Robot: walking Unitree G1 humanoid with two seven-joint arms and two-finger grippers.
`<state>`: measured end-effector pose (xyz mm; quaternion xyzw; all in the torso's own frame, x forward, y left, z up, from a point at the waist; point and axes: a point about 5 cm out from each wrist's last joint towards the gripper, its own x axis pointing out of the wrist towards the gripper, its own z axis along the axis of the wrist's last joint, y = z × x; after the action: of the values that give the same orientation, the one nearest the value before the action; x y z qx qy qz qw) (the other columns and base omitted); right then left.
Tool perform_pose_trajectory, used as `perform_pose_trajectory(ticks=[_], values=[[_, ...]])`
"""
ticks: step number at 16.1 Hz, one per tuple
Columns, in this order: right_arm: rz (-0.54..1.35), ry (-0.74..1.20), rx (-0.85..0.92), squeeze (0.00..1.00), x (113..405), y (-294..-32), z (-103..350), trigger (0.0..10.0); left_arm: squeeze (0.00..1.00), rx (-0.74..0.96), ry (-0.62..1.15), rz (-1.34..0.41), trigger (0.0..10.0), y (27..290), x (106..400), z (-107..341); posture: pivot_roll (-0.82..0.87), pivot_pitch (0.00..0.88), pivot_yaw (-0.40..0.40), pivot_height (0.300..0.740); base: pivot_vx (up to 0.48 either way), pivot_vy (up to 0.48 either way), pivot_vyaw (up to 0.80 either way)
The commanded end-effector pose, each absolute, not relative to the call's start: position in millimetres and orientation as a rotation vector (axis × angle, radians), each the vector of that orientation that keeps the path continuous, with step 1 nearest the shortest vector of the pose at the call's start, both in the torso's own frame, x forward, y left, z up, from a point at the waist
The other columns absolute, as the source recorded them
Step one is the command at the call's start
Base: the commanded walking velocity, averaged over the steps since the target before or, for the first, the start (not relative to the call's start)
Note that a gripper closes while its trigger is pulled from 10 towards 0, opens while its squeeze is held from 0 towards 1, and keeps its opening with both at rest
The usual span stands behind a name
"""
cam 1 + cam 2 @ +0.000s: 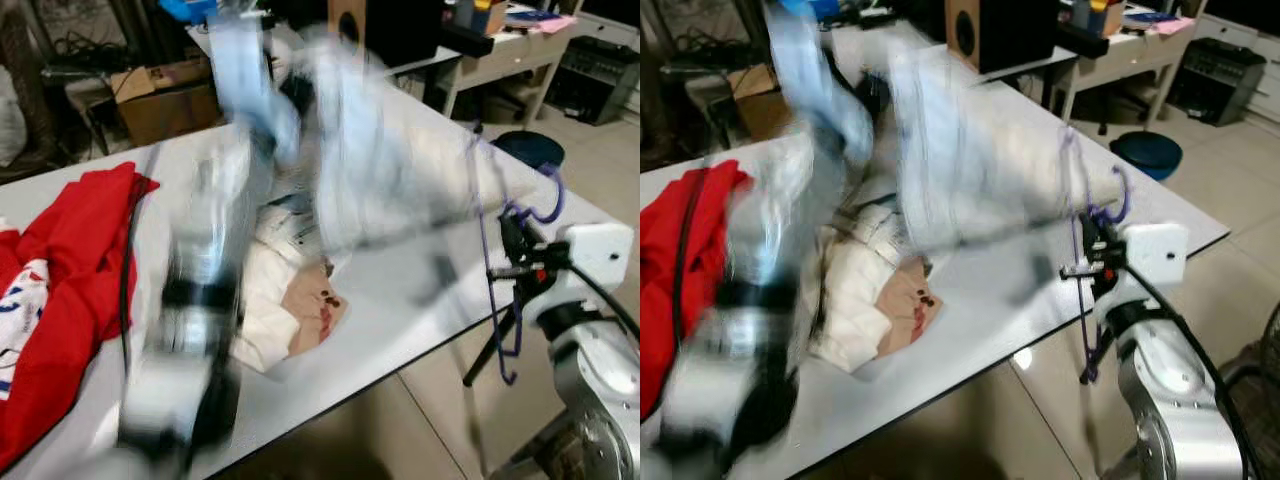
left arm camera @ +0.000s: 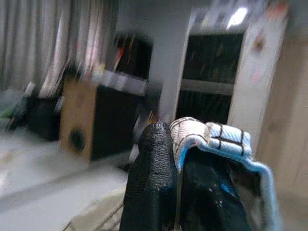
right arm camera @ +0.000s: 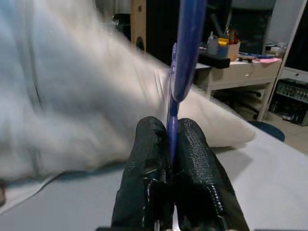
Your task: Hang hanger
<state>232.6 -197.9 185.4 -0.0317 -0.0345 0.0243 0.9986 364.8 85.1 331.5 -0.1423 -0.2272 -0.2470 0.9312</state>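
Bright, even indoor light. In the head views, heavy motion blur smears the left arm point(image 1: 200, 310) and a pale garment point(image 1: 400, 170) above the desk point(image 1: 400, 310); the red cloth point(image 1: 70, 290) stays fairly sharp. A soft shadow lies under the garment. Both wrist views show sharp black fingers point(image 3: 192, 159) before blurred backgrounds.

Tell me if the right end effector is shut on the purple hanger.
Shut: in the right wrist view, both black fingers of the right end effector pinch the purple hanger.
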Motion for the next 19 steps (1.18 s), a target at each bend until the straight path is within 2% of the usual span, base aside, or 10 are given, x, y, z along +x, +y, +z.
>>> perform_pose_trajectory(ticks=[1,2,3,6,10,12,15,16,17,19], values=[[0.019,-0.103,-0.066,0.0,232.3,-200.9,191.1,10.0,0.0,-0.391,-0.682,-0.533,10.0,95.6,350.4,392.3,-0.15,0.0,0.107,0.74,-0.296,0.0,0.0],[0.0,-0.117,-0.063,0.0,230.5,-203.5,193.6,10.0,0.0,-0.444,-0.802,-0.582,10.0,104.3,333.8,426.1,-0.16,0.0,0.111,0.74,-0.315,0.0,0.0],[-0.013,-0.122,-0.062,0.0,229.3,-205.4,194.1,10.0,0.0,-0.447,-0.849,-0.604,10.0,110.4,324.9,438.9,-0.16,0.0,0.114,0.74,-0.315,0.0,0.0],[-0.016,-0.123,-0.059,0.0,229.5,-205.8,193.2,10.0,0.0,-0.403,-0.853,-0.598,10.0,116.0,321.9,438.7,-0.15,0.0,0.105,0.74,-0.307,0.0,0.0],[0.014,-0.176,-0.045,0.0,235.6,-203.2,202.1,10.0,0.0,-0.431,-0.923,-0.617,10.0,126.4,305.4,458.8,-0.12,0.0,0.074,0.74,-0.288,0.0,0.0],[0.027,-0.2,-0.039,0.0,236.8,-202.7,206.3,10.0,0.0,-0.4,-0.868,-0.607,10.0,127.4,306.5,448.4,-0.11,0.0,0.069,0.74,-0.259,0.0,0.0],[0.039,-0.213,-0.031,0.0,233.8,-202.2,207.6,10.0,0.0,-0.287,-0.704,-0.617,10.0,121.5,313.1,398.7,-0.11,0.0,0.07,0.74,-0.16,0.0,0.0],[0.082,-0.198,-0.016,0.0,226.0,-198.0,202.7,10.0,0.0,-0.227,-0.536,-0.748,10.0,113.9,308.0,342.0,-0.1,0.0,0.065,0.74,0.0,0.0,0.0],[0.174,-0.16,0.008,0.0,215.1,-189.1,193.4,10.0,0.0,-0.217,-0.312,-1.014,10.0,105.4,279.3,271.9,-0.09,0.0,0.056,0.74,0.0,0.0,0.0],[0.248,-0.127,0.011,0.0,208.4,-183.2,187.0,10.0,0.0,-0.176,-0.151,-1.096,10.0,102.8,262.6,230.0,-0.09,0.0,0.049,0.74,0.0,0.0,0.0]])
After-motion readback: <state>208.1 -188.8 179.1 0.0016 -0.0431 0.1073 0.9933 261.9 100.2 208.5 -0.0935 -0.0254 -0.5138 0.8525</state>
